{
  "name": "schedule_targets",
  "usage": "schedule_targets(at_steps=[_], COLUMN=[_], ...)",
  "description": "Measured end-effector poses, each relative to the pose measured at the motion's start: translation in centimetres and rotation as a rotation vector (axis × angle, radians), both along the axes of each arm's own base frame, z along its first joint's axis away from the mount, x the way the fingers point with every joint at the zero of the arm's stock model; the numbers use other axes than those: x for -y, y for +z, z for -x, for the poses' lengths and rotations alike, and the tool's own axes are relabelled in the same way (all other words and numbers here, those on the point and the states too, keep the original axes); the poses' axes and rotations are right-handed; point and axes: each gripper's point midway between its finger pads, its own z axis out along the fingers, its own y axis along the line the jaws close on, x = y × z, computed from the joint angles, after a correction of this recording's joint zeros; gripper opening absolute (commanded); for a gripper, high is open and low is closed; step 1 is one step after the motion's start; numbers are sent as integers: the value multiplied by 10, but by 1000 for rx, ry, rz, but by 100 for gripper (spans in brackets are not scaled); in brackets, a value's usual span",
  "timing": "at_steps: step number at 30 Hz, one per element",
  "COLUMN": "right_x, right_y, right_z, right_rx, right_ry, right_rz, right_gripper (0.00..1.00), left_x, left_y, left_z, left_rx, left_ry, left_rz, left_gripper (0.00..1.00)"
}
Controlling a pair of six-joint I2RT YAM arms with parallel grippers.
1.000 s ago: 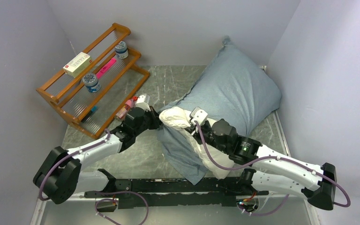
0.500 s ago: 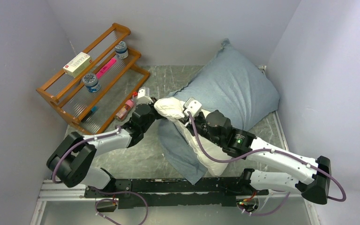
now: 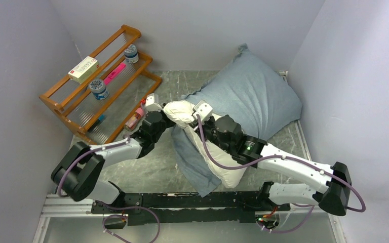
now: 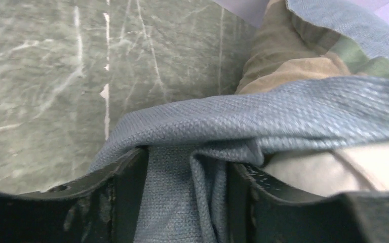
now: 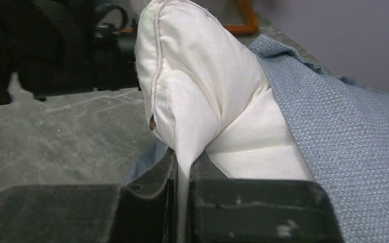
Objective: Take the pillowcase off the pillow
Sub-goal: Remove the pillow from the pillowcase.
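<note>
Pinching a fold of the plump white stuffed pillow [image 5: 202, 101], the right gripper [image 5: 182, 169] has hauled its bared corner further left over the past second. The left gripper [image 4: 187, 174] is opening around the slate blue-grey cloth pillowcase [image 4: 283, 101] hem, fingertips hidden. Most of the pillow stays sheathed, slumped at the far right of the scratched green table [image 3: 152, 169].

Left side: the wooden rack [image 3: 101, 86] fills that corner.
Back and right: the big pillowcase [image 3: 253, 98] lies up against the right wall [image 3: 344, 76], so little room there.
Middle: the left arm [image 3: 116, 149] and the right arm [image 3: 283, 164] meet at the white pillow [image 3: 179, 112].
Open spot: bare table [image 3: 149, 169] between the arms, near the front.
</note>
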Motion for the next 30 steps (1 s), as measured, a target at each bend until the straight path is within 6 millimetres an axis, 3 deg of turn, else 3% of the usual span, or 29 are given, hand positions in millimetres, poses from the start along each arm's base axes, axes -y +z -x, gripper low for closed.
schedule_targets(at_steps=[4, 10, 15, 19, 26, 30], right_x=[-5, -17, -36, -52, -80, -87], right_y=[-4, -6, -13, -16, -32, -48], right_z=[-11, -27, -43, -59, -87, -90], right_rx=[-23, -46, -81, -104, -164, -213], right_ry=[-19, -31, -24, -20, -15, 13], right_rz=[-12, -26, -18, -18, -20, -20], right_gripper=[0, 0, 0, 0, 1, 20], left_x=[-24, -58, -71, -72, -49, -37], left_y=[12, 26, 28, 36, 35, 37], left_z=[10, 29, 49, 63, 91, 111], left_rx=[-3, -9, -20, -6, 9, 46], left_ry=[60, 140, 126, 62, -180, -310], left_rz=[-43, -57, -85, -127, -201, -219], left_gripper=[77, 79, 84, 87, 88, 88])
